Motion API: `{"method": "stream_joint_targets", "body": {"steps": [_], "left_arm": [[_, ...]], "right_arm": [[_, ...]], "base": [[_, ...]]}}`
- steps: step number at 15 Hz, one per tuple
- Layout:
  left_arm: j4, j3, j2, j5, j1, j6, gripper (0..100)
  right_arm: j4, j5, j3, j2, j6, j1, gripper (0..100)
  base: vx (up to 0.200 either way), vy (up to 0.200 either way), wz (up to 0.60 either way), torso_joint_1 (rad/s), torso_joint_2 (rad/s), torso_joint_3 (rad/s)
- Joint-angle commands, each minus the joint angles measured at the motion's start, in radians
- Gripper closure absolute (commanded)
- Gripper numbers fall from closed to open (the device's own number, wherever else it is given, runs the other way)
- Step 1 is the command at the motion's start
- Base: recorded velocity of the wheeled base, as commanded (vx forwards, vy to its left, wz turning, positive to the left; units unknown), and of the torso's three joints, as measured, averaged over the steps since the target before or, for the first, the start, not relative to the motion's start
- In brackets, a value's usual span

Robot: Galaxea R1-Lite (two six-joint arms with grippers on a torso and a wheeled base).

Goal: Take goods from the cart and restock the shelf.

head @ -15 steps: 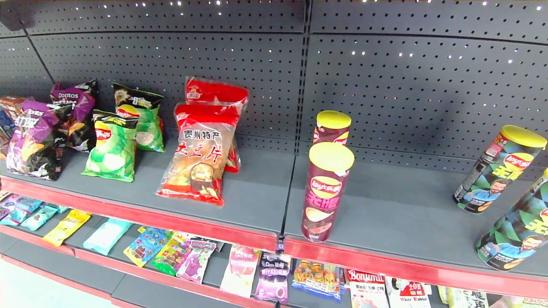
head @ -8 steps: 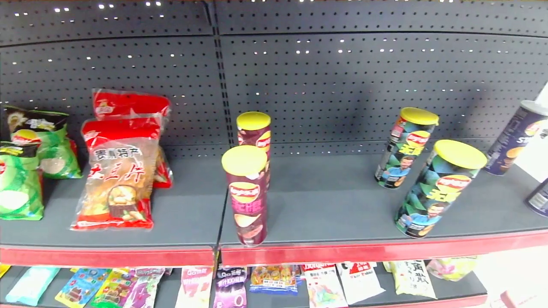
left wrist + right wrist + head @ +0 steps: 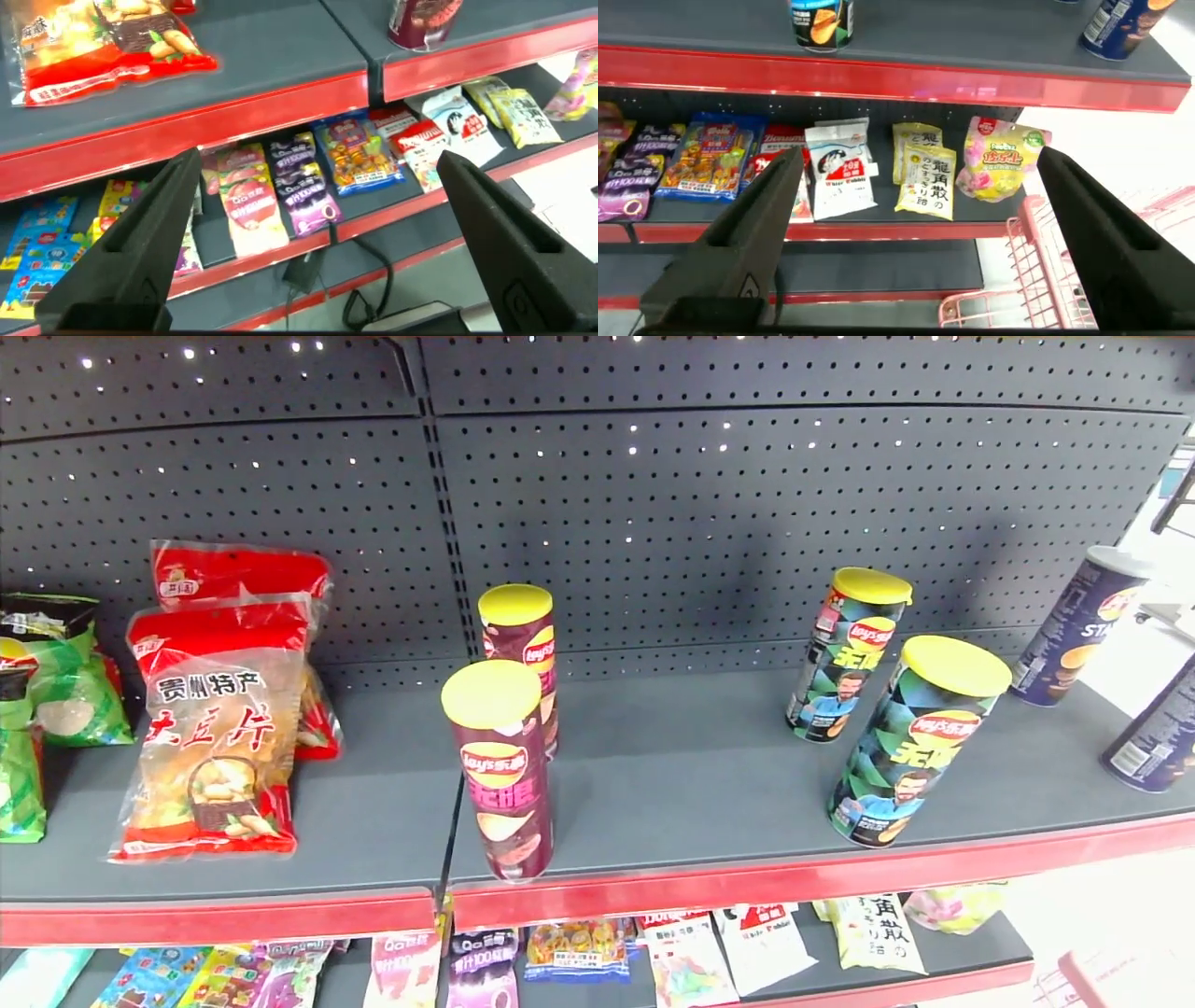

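The grey shelf (image 3: 709, 775) with a red front edge carries snacks. Two maroon chip cans (image 3: 499, 770) with yellow lids stand one behind the other near the middle. Two green-and-blue cans (image 3: 910, 737) stand to the right, and two dark blue cans (image 3: 1074, 625) are at the far right. Red-topped potato-slice bags (image 3: 215, 728) and green bags (image 3: 56, 691) lean on the left. My left gripper (image 3: 320, 159) hangs open and empty before the lower shelf's packets (image 3: 290, 187). My right gripper (image 3: 920, 154) is open and empty too, facing packets (image 3: 929, 177) farther right. A pink cart (image 3: 1036, 280) sits low beside it.
A perforated back panel (image 3: 709, 523) closes the shelf behind. Bare shelf room lies between the maroon and green-blue cans. The lower shelf (image 3: 934, 980) holds several flat packets. The pink cart's corner (image 3: 1111, 980) is on the floor at the lower right.
The head camera has swung to the right, so the whole shelf has slid left in the picture and the dark blue cans have come into view. No goods have moved.
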Motion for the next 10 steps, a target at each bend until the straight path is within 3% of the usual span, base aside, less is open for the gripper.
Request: {"method": "stream_joint_targets", "body": {"steps": [1,10], "left_arm": [[0.0,0.0,0.0,0.001,0.0,0.0,0],[0.0,0.0,0.0,0.001,0.0,0.001,0]], "right_arm": [[0.0,-0.001,0.0,0.001,-0.001,0.0,0],[0.0,-0.001,0.0,0.001,-0.004,0.0,0]], "base": [[0.0,-0.2,0.0,-0.017,0.0,0.007],[0.0,-0.2,0.0,0.004,0.0,0.002]]}}
